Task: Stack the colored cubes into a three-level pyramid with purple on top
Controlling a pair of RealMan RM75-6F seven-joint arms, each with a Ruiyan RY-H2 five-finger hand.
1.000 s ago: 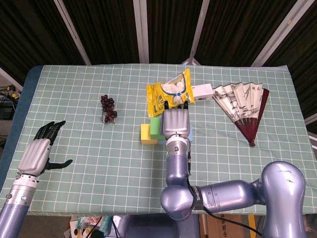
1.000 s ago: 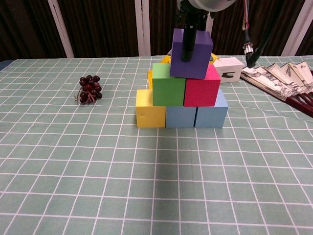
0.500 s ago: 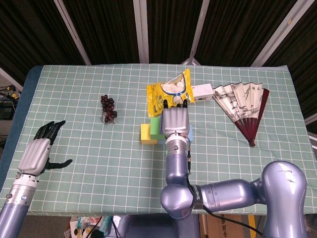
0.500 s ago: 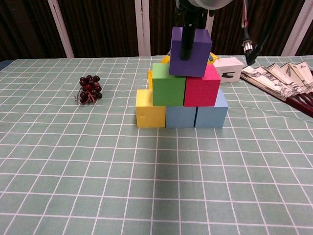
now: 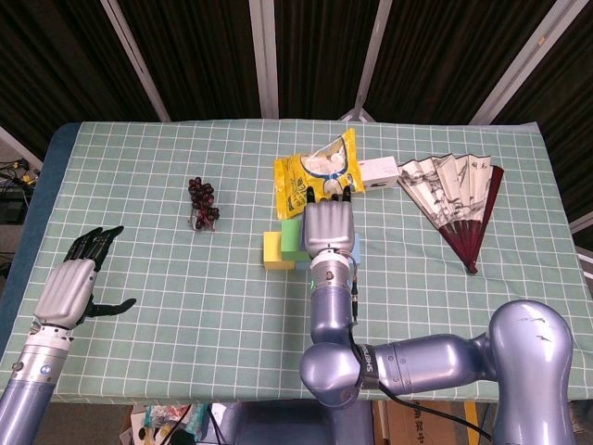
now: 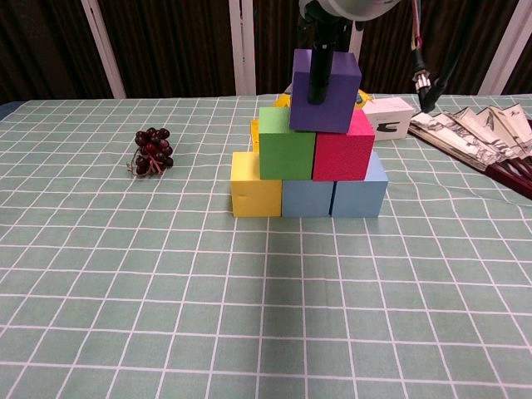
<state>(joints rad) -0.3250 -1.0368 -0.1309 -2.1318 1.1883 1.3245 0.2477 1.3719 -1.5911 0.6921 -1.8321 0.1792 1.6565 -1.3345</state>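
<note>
Right hand [image 5: 328,227] sits directly over the stack, fingers pointing forward and clamped on the purple cube [image 6: 325,91]; a dark finger [image 6: 318,76] runs down the cube's near face in the chest view. The cube rests on, or just at, the seam between the green cube [image 6: 287,144] and the pink cube [image 6: 342,147], slightly tilted. Straddling the two is likely deliberate, so the top block bears on both. The grip looks kept on to steady it before release.

Below, the base row: yellow cube [image 6: 256,184], then two blue cubes [image 6: 307,198] side by side, all touching. The pyramid reads as essentially built, pending letting go.

Left hand [image 5: 72,287] lies well apart at the table's left edge, fingers spread, holding nothing; probably parked out of the way.

Behind the stack, a yellow snack bag [image 5: 317,172] carries printing, too small to read. The white box [image 6: 389,115] beside it shows a dark mark, not legible. A folded-out paper fan [image 5: 457,198] lies right; a bunch of dark grapes [image 6: 151,149] left.
</note>
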